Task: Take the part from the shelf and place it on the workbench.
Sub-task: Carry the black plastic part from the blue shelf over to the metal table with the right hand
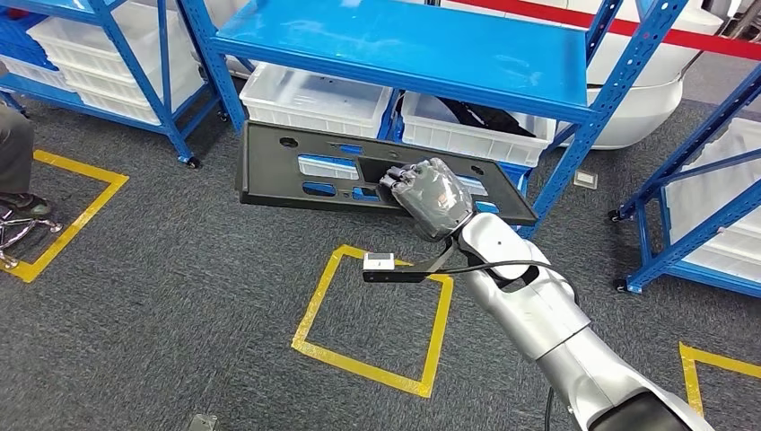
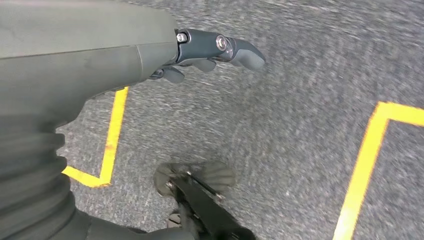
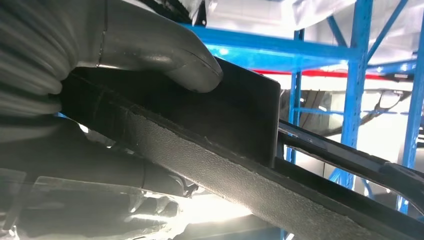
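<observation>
Head view: the robot's right hand grips the long black panel through a central cutout, apparently for balance, holding it clear of the blue shelf; left wrist view: the left hand hangs empty, fingers loose.

The head view looks forward and down from high on the body, over grey carpet toward the blue shelf at the far side. The left wrist view hangs low, facing the carpet and its yellow floor tape. The right wrist view sits close behind the right hand, looking along the black part up at the same blue shelf.
</observation>
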